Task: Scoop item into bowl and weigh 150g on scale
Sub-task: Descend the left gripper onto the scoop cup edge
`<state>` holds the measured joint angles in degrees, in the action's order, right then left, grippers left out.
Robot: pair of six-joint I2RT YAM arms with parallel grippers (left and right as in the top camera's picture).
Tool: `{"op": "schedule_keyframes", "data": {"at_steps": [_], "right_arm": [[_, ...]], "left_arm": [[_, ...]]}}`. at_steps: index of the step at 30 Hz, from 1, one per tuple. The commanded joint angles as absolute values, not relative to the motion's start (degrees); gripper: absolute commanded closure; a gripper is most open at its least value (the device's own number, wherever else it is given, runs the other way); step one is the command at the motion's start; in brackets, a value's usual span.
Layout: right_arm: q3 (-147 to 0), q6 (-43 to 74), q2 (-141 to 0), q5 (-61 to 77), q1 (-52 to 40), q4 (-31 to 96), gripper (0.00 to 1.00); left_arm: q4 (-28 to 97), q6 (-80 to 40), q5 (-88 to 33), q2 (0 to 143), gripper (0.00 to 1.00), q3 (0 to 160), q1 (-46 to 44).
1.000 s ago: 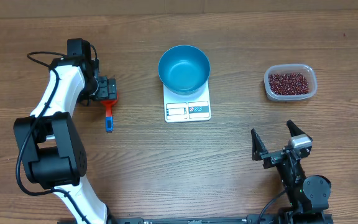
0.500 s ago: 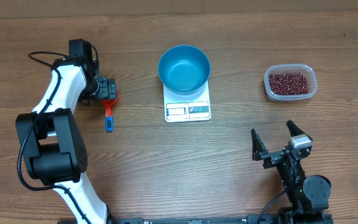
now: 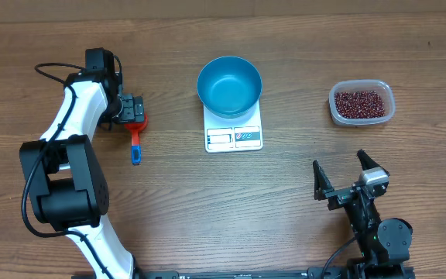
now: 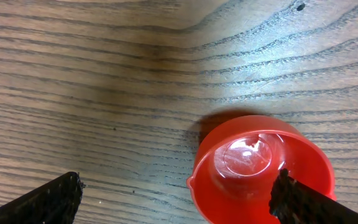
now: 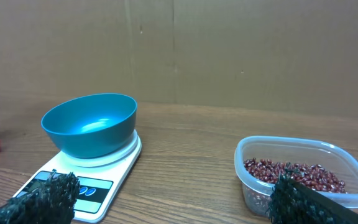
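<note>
The blue bowl (image 3: 229,84) (image 5: 89,124) stands on the white scale (image 3: 234,136) (image 5: 73,180) at the table's middle. It looks empty. The dark red beans (image 3: 359,102) (image 5: 294,174) lie in a clear plastic tub (image 3: 383,112) (image 5: 253,180) at the right. My left gripper (image 3: 132,110) (image 4: 176,199) is open, low over a red scoop cup (image 3: 138,122) (image 4: 247,165) with a blue handle (image 3: 135,149). One of its fingers (image 4: 306,202) overlaps the cup's rim. At the front right my right gripper (image 3: 351,174) (image 5: 173,205) is open with nothing in it, facing the scale and the tub.
A cardboard wall (image 5: 229,50) closes off the far side of the wooden table (image 3: 285,178). The left arm's white links (image 3: 72,116) run down the left side to its base at the front edge.
The left arm's lower links shifted very slightly a second ago, then held still. Its gripper stays over the scoop. The right arm has not moved.
</note>
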<state>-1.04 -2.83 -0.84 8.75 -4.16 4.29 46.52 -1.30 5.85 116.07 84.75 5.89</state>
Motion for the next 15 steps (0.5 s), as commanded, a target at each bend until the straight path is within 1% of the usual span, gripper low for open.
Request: {"op": "schedule_keyframes", "data": {"at_steps": [1,15], "right_arm": [[-0.4,-2.9,-0.1,8.9,-4.4,4.0,0.00],[-0.4,-2.9,-0.1,8.9,-4.4,4.0,0.00]], "left_arm": [[46.6,-1.7,6.2,117.0,0.01,85.9,6.0],[46.8,-1.9,6.2,117.0,0.00,85.6,6.0]]}}
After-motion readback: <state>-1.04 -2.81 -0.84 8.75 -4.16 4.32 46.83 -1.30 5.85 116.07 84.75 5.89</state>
